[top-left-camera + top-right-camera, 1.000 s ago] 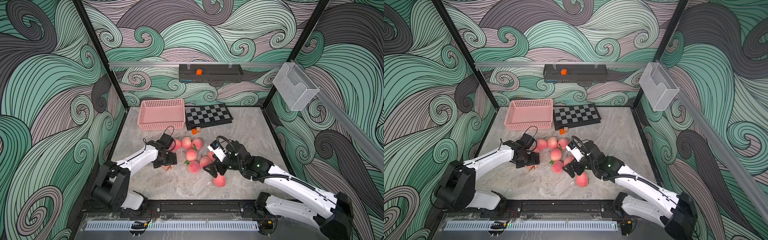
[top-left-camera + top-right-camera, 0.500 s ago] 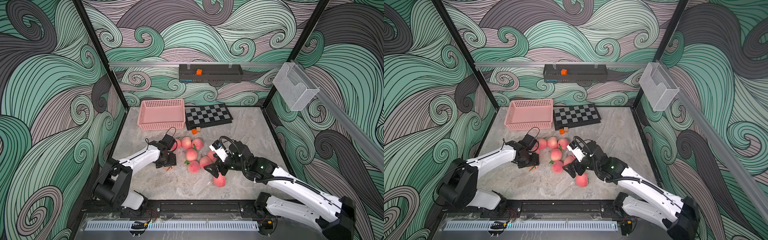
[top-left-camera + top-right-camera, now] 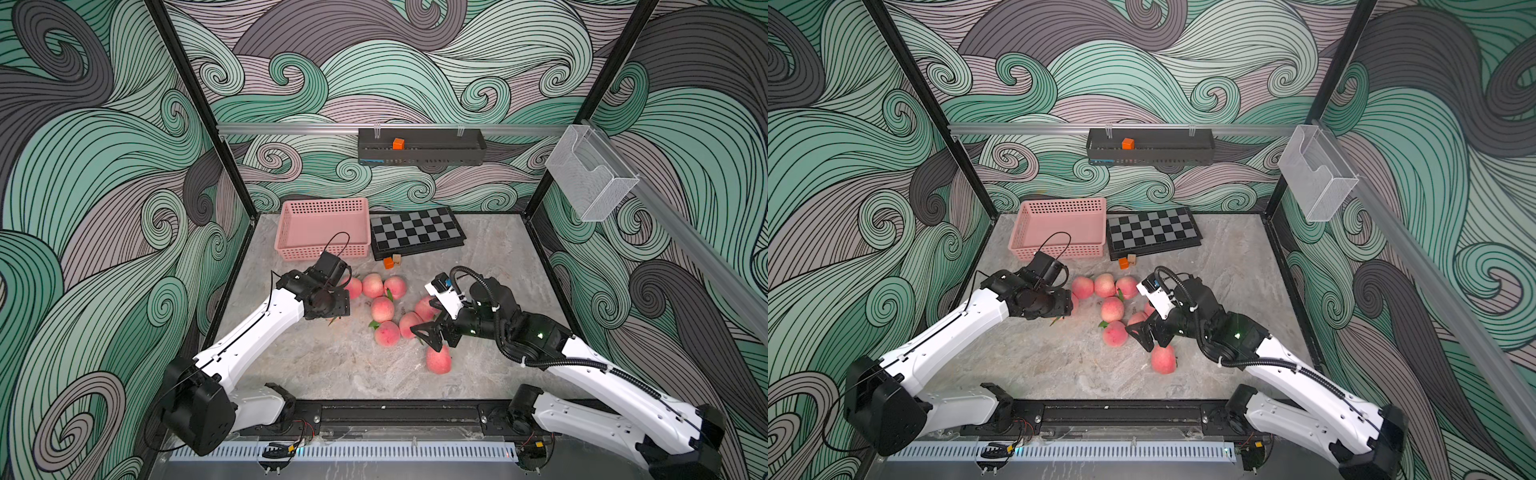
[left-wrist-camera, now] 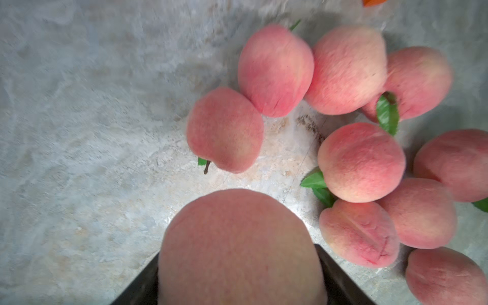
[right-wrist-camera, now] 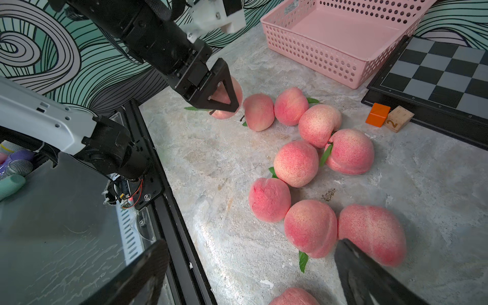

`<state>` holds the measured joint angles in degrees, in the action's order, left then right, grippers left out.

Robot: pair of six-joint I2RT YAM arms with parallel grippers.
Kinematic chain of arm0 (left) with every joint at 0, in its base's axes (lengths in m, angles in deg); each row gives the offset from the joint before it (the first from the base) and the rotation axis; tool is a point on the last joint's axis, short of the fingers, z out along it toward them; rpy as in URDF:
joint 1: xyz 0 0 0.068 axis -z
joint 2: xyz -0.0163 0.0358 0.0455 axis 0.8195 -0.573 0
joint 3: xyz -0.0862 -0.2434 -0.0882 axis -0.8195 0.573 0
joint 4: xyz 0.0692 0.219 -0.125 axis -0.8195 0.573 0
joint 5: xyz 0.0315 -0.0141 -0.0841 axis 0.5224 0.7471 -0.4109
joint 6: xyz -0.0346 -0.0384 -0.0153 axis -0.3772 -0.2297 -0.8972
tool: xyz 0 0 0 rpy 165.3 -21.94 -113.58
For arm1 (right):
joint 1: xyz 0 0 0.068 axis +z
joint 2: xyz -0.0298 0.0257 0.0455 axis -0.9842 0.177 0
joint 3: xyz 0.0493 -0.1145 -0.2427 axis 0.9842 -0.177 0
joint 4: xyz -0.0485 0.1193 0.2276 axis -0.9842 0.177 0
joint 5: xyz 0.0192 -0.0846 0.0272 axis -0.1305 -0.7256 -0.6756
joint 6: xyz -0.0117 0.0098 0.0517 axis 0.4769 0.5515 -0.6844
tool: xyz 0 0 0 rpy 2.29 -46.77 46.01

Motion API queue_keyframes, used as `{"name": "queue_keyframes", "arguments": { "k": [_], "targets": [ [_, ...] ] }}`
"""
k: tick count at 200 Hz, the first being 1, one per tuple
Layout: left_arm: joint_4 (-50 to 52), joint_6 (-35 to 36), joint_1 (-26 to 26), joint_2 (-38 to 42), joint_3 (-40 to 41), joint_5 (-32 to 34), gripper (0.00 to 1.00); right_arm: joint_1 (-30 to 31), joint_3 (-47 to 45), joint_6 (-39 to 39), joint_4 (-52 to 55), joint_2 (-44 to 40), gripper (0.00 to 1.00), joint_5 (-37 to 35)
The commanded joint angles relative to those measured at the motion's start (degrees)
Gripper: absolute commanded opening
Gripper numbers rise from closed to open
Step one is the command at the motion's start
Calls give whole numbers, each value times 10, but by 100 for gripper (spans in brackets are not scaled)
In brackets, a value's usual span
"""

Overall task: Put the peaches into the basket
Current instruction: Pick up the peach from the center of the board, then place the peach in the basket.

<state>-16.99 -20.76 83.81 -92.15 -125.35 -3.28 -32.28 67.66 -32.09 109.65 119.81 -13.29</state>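
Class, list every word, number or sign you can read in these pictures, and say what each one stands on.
"2": on the side of the pale wooden cube, which lies next to the orange cube in front of the chessboard.
Small marks along the chessboard's frame: too small to read.
No other text can be read.

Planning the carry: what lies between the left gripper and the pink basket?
A loose peach and bare marble tabletop; the right wrist view shows them between the left gripper, shut on a peach, and the basket.
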Motion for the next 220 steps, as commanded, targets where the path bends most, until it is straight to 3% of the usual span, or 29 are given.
{"name": "queue_keyframes", "arguments": {
  "k": [1, 45, 79, 121, 220],
  "targets": [
    [28, 38, 2, -12, -59, 46, 67, -5, 42, 12, 24, 26, 99, -6],
    [44, 80, -28, -100, -180, 56, 67, -26, 136, 26, 28, 109, 99, 31],
    [21, 102, -77, -173, -242, 34, 67, -36, 179, 35, 27, 150, 99, 5],
    [13, 117, -140, -288, -362, 10, 67, -43, 185, 49, 7, 191, 99, -51],
    [-35, 165, -210, -550, -622, 61, 66, -85, 193, 61, -15, 231, 99, -42]
  ]
}}
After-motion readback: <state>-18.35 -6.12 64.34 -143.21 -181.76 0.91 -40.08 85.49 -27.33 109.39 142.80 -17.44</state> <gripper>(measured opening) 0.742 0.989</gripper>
